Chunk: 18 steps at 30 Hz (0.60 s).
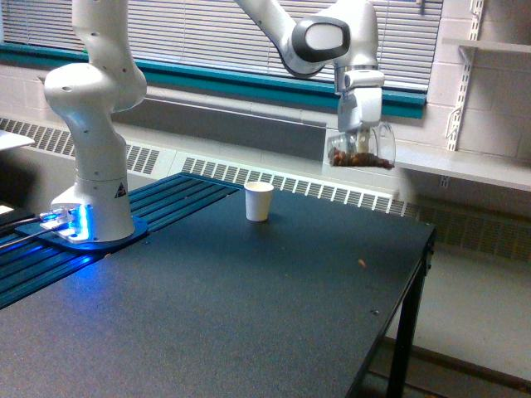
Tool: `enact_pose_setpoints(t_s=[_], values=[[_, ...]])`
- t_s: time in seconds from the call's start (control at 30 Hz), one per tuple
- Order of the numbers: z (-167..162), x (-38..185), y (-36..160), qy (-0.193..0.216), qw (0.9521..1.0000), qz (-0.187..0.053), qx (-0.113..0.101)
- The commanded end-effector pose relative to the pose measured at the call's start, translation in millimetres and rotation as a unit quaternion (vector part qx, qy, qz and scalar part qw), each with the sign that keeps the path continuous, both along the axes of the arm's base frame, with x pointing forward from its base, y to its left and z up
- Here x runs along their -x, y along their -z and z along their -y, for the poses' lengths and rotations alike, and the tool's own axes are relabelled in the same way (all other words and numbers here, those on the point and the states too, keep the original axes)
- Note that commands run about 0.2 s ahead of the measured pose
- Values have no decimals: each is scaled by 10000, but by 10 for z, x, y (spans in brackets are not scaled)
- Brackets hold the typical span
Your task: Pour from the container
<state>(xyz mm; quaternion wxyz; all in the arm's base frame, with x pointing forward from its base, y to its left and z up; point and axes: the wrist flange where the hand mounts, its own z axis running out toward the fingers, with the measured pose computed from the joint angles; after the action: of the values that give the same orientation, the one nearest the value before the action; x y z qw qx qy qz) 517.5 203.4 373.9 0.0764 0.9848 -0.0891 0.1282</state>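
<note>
A wide, dark grey speckled tabletop (249, 315) fills most of the room's near side, with a ribbed blue mat (178, 195) along its far left. On that mat stands the white jointed robot arm (91, 124), its round base (70, 225) glowing blue. The arm rises out of the top of the view and comes back down on the right, ending in a white gripper (358, 137) that hangs above the far right edge of the tabletop, in front of a window with closed blinds (207, 33) and a teal sill. Its fingers are closed around a clear see-through plastic cup (362, 152), held high in the air and tipped on its side, with brown nut-like pieces lying along its lower wall. A small white paper cup (259, 201) stands upright on the tabletop, lower and to the left of the held cup, well apart from it. One tiny brown piece (362, 264) lies on the tabletop toward the right edge.
</note>
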Motion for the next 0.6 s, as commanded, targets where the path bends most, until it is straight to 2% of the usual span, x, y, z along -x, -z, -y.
enact_pose_setpoints(t_s=[0.03, 0.13, 0.2, 0.33, 0.6], values=[[-1063, 527, -64, -638, 9979, 115, 13], [-1298, 682, -128, -794, 9967, 186, 52], [-1339, 716, -173, -765, 9968, 233, 61], [-1303, 768, -167, -643, 9974, 250, 202], [-1218, 947, -135, -308, 9989, 254, 243]])
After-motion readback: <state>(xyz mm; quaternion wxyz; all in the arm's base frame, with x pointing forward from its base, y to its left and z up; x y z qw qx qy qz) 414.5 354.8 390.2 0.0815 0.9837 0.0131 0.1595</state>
